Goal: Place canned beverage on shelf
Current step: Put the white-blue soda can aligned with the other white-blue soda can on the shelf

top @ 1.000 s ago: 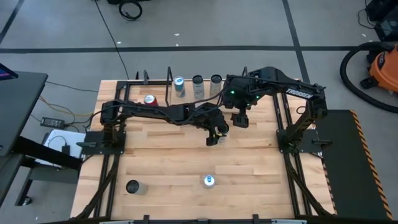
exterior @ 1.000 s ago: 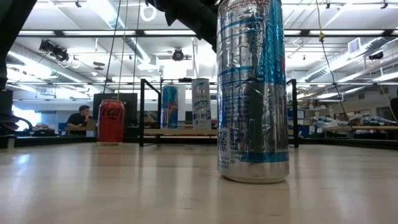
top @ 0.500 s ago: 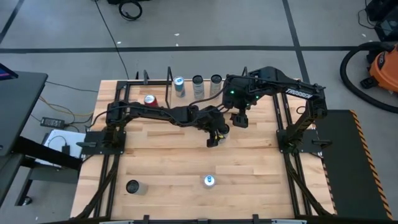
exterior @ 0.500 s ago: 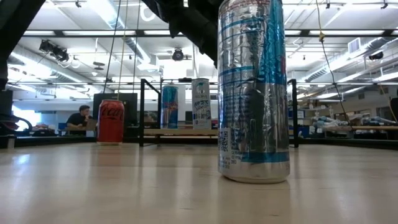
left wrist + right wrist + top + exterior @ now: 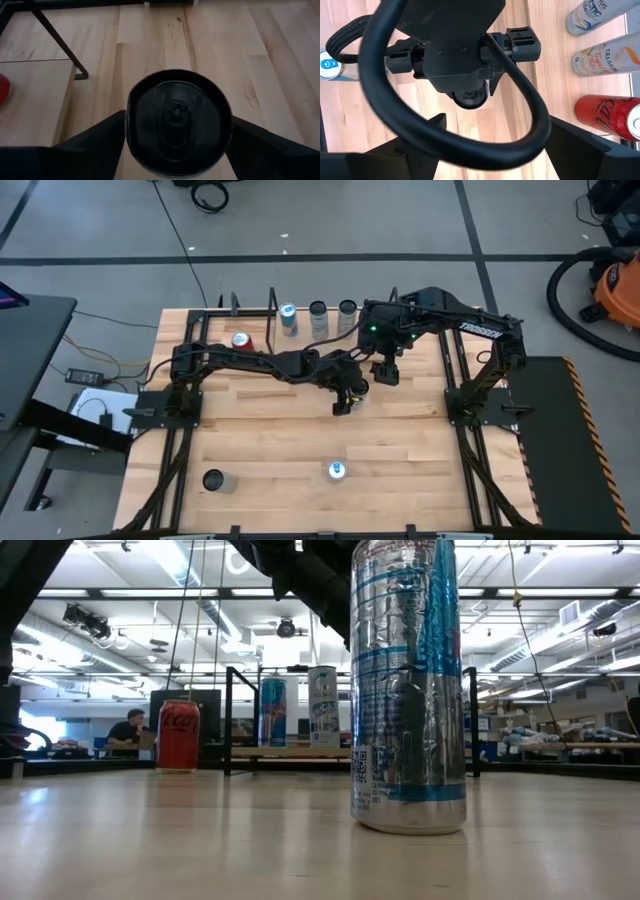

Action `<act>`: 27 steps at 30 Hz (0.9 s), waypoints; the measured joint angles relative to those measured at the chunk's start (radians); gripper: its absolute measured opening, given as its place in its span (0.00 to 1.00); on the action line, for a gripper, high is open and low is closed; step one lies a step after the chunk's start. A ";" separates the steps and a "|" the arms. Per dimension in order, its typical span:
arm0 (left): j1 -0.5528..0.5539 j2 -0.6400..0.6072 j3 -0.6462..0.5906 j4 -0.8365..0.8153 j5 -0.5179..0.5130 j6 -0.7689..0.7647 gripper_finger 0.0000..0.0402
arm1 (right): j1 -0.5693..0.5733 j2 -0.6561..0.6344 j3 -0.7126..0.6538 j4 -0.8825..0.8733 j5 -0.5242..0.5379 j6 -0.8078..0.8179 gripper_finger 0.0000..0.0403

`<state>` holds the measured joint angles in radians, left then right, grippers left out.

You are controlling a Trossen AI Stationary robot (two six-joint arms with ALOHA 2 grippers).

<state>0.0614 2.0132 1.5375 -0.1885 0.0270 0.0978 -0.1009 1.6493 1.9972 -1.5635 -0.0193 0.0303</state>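
Now the left gripper hangs over mid-table, slanting down, its fingers spread wide on either side of an upright black can directly below it. Whether they press on the can cannot be told. The shelf lies beyond this gripper, toward the far edge, with slim cans standing in a row there and a red can off to one side. The right gripper hovers just beside the left one, wide and empty. A silver-blue can stands well behind, near the front edge.
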 joint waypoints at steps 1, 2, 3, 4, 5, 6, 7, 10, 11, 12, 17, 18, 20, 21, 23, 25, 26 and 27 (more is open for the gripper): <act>0.001 0.000 0.000 0.000 -0.002 0.000 0.73 | 0.000 0.000 0.000 0.000 0.000 0.000 0.80; 0.002 0.000 0.000 -0.001 -0.002 0.000 0.71 | 0.000 0.000 0.000 0.000 0.000 0.000 0.80; 0.003 -0.001 0.000 -0.004 -0.001 0.000 0.68 | 0.000 0.000 0.000 0.000 0.000 0.000 0.80; 0.003 -0.001 0.000 -0.006 -0.002 -0.001 0.64 | 0.000 0.000 0.000 0.000 0.000 0.000 0.80; 0.003 -0.001 0.001 -0.009 -0.002 -0.001 0.62 | 0.000 0.000 0.000 0.000 0.000 0.000 0.80; 0.004 -0.002 0.002 -0.013 -0.002 0.000 0.62 | 0.000 0.000 0.000 0.000 0.000 0.000 0.80; 0.004 -0.003 0.002 -0.018 -0.002 0.000 0.62 | 0.000 0.000 0.000 0.000 0.000 0.000 0.80; 0.013 -0.019 0.002 -0.055 0.021 0.006 0.62 | 0.000 0.000 0.000 -0.001 0.000 0.000 0.80; 0.019 -0.027 0.001 -0.073 0.041 0.007 0.62 | 0.000 0.000 0.000 -0.001 0.000 0.000 0.80; 0.025 -0.037 0.000 -0.093 0.057 0.007 0.62 | 0.000 0.000 0.000 -0.001 0.000 0.000 0.80; 0.080 -0.134 -0.001 -0.173 0.085 0.004 0.62 | 0.000 0.000 0.000 0.000 0.000 0.000 0.80; 0.096 -0.158 0.000 -0.195 0.085 0.003 0.62 | 0.000 0.000 0.000 0.001 0.000 0.000 0.80; 0.128 -0.203 -0.001 -0.244 0.080 0.012 0.62 | 0.000 0.000 0.000 0.000 0.000 0.000 0.80; 0.145 -0.226 -0.001 -0.273 0.078 0.019 0.62 | 0.000 0.000 0.000 -0.002 0.000 0.000 0.80; 0.176 -0.274 -0.001 -0.310 0.080 0.025 0.62 | 0.000 0.000 0.000 -0.004 0.000 0.000 0.80; 0.208 -0.308 0.002 -0.328 0.081 0.033 0.62 | 0.000 0.000 0.000 -0.004 0.000 0.000 0.80; 0.223 -0.323 0.002 -0.331 0.082 0.041 0.62 | 0.000 0.000 0.000 -0.004 0.000 -0.001 0.80; 0.237 -0.330 0.002 -0.340 0.082 0.051 0.62 | 0.000 0.000 0.000 -0.003 0.000 -0.004 0.80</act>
<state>0.2979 1.6833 1.5398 -0.5283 0.1090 0.1493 -0.1005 1.6489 1.9976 -1.5666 -0.0193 0.0266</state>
